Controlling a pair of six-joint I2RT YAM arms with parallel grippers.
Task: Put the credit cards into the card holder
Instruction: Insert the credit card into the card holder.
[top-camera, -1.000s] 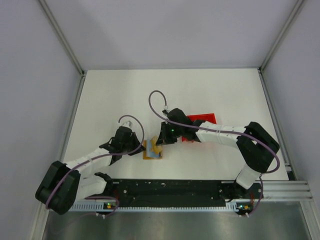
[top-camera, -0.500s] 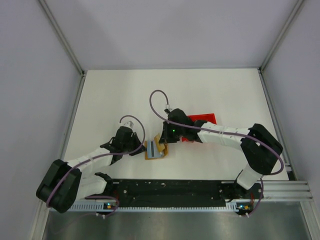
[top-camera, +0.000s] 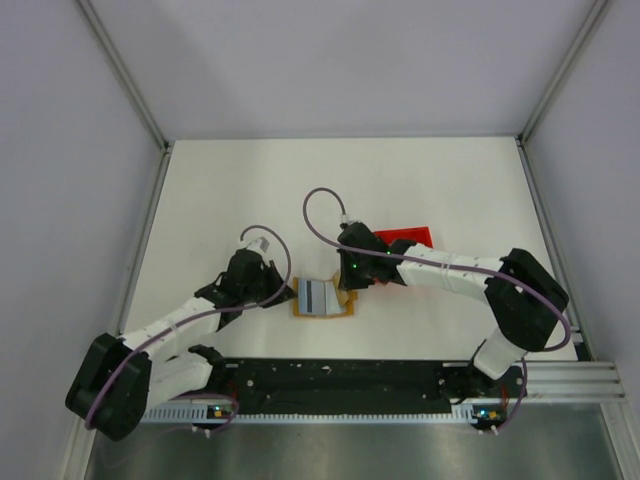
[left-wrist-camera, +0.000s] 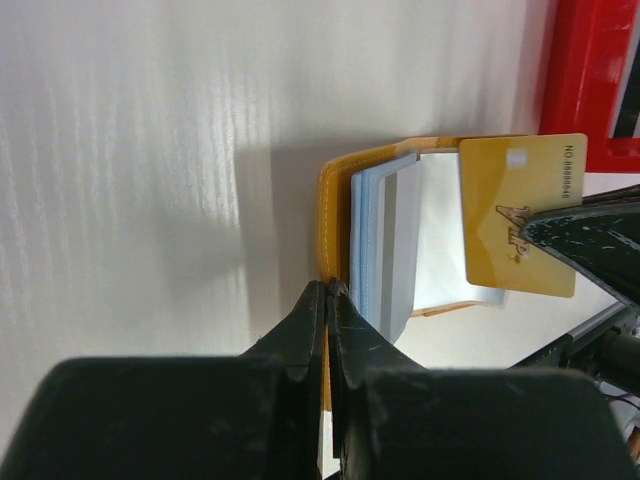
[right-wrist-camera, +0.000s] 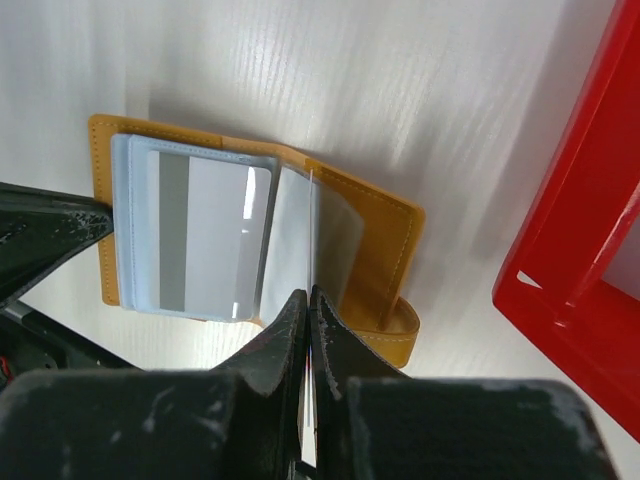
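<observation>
Left pincer (left-wrist-camera: 328, 300) is clamped tight on the near edge of the holder (right-wrist-camera: 385, 260), pinning it flat and open on the table (left-wrist-camera: 150, 150). Good anchor.

Right pincer (right-wrist-camera: 308, 300) is closed too, nipping a gold card (left-wrist-camera: 520, 215) by one edge. From its own camera that card shows edge-on, rising straight up from the fingertips and standing over the fold of the holder.

Two cards sit just beyond the left fingertips, on the leaf that the pincer pins: a blue card (right-wrist-camera: 125, 230) underneath and a grey card (right-wrist-camera: 215, 240) with a dark stripe on top, squared up together. Whether they are truly tucked into a pocket or only lying on the leaf, I cannot tell. Past them, toward the right pincer, a clear sleeve (left-wrist-camera: 440, 230) covers the other leaf.

So by my reckoning this is well along: two cards on the holder, one in the grip and not yet in. What's left is to feed the gold card down into the holder and let go.

In the way? The tray (right-wrist-camera: 570, 260), red and raised at the rim, sits close on the far side of the right pincer, so little room to swing out that way. The two pincers face each other across the holder, very near, and the sleeve looks floppy enough to catch a card edge.
</observation>
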